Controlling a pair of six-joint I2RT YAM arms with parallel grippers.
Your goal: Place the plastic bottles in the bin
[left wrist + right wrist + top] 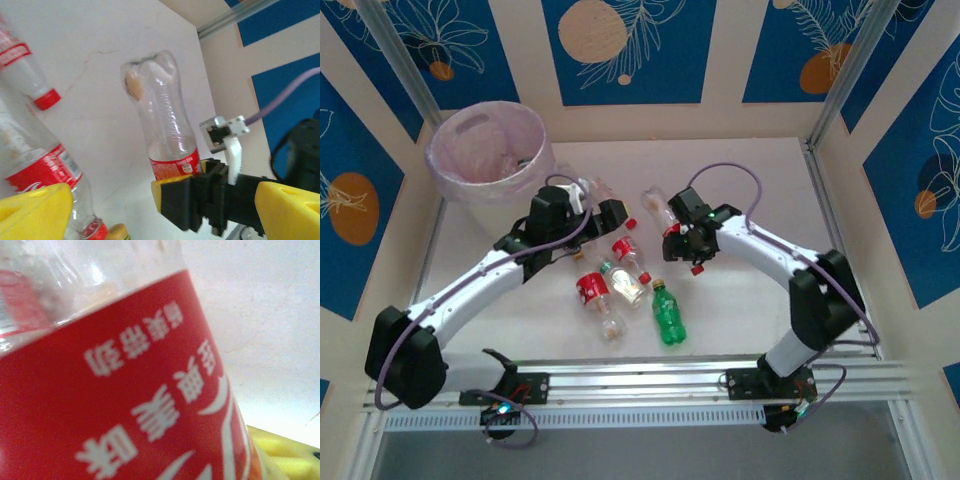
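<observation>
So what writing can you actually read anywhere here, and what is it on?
"Coca-Cola" in white script, partly cut off: red label of the near-left bottle.
White Chinese characters, upside down: red label of the close-up bottle; I cannot read them surely.
Labels on the bottles seen from above: too small.

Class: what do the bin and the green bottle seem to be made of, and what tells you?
The bin: thin translucent pale-pink plastic, probably; its wall glows and looks cloudy. The green bottle: smooth green-tinted plastic, likely; moulded waist and screw cap, though small here.
</observation>
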